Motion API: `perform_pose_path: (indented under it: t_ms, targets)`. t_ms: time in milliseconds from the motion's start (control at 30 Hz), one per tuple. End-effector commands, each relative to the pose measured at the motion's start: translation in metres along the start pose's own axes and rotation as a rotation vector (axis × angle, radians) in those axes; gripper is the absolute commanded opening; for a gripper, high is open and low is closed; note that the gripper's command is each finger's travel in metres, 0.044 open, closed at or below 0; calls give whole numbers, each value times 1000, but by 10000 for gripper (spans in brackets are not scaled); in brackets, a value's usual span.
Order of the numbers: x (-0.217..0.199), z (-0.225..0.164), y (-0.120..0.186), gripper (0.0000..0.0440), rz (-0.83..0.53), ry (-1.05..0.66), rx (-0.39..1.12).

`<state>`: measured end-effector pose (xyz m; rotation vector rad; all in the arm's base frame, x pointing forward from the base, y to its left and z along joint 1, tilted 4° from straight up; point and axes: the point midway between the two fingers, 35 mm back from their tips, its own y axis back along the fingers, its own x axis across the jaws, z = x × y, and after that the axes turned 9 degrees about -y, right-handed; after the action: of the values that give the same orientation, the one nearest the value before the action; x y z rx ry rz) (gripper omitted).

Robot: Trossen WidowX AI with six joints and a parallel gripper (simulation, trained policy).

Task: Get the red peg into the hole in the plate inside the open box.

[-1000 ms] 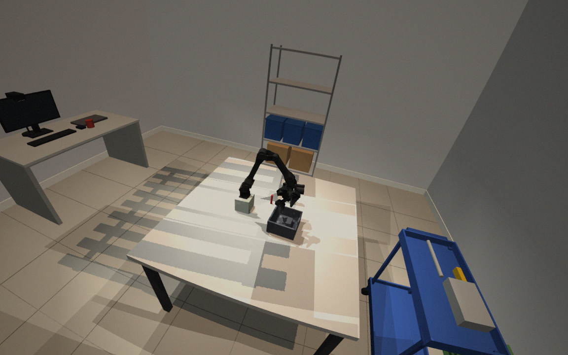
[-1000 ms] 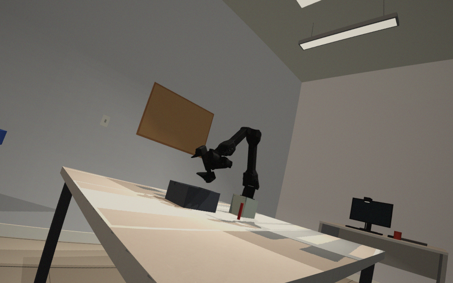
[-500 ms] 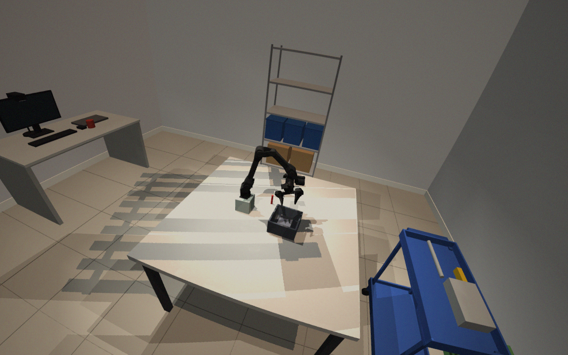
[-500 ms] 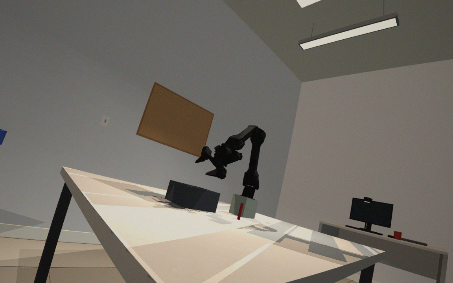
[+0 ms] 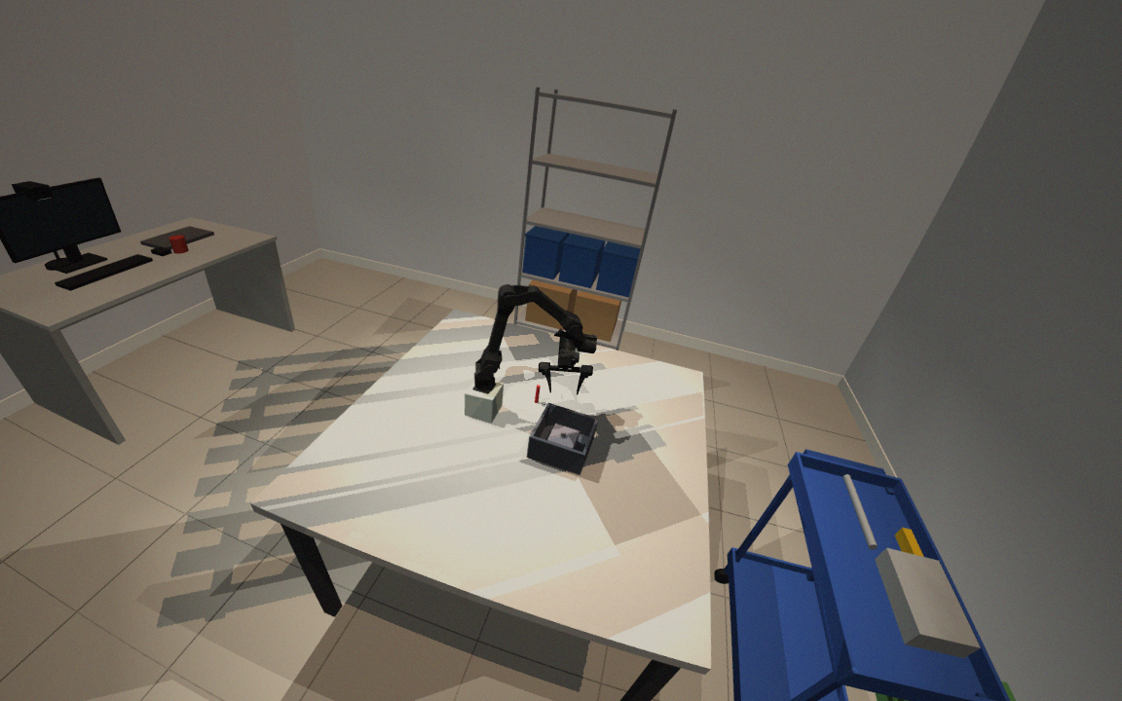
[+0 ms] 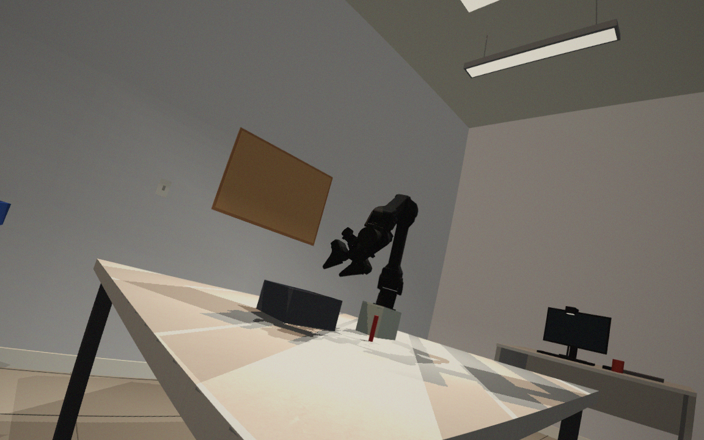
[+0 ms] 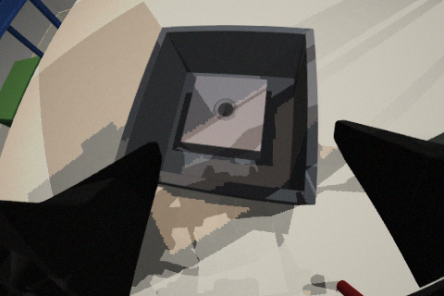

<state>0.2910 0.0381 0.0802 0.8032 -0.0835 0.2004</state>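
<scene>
Your black two-finger gripper (image 5: 567, 390) (image 6: 339, 272) (image 7: 248, 140) is wide open w/ nothing in it, up above the table. The thin red peg (image 5: 537, 393) (image 6: 373, 328) (image 7: 350, 289) stands on the pale tabletop (image 5: 426, 523) (image 6: 343, 393) (image 7: 370, 9), btwn the arm's gray-green block (image 5: 479, 406) (image 6: 362, 319) and the dark gray open box (image 5: 553, 457) (image 6: 310, 311) (image 7: 311, 116), w/ a gap to the box edge. The pale square plate (image 5: 561, 430) (image 7: 245, 122) w/ its round hole is inside.

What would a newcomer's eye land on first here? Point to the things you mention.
Probably the black arm (image 5: 533, 296) (image 6: 398, 241), arched over the sunlit-striped table (image 5: 426, 540) (image 6: 343, 404), its open gripper (image 5: 565, 391) (image 6: 331, 272) (image 7: 248, 140) above the surface. Then the small red peg (image 5: 537, 393) (image 6: 373, 328) (image 7: 349, 288), upright beside the dark open box (image 5: 554, 455) (image 6: 299, 308) (image 7: 311, 116).
</scene>
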Motion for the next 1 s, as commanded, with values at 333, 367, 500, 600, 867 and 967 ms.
perform_pose_path:
  t_ms: [333, 367, 500, 600, 867, 967]
  targets:
    - [-47, -44, 43, 440, -72, 407, 233]
    - [-51, -47, 47, 440, -76, 437, 251]
    - [-66, -60, 58, 440, -88, 540, 318]
    - [-75, -67, 63, 440, -93, 601, 359]
    - [-93, -83, 62, 440, -111, 710, 443]
    - [-100, -89, 56, 440, -128, 732, 471]
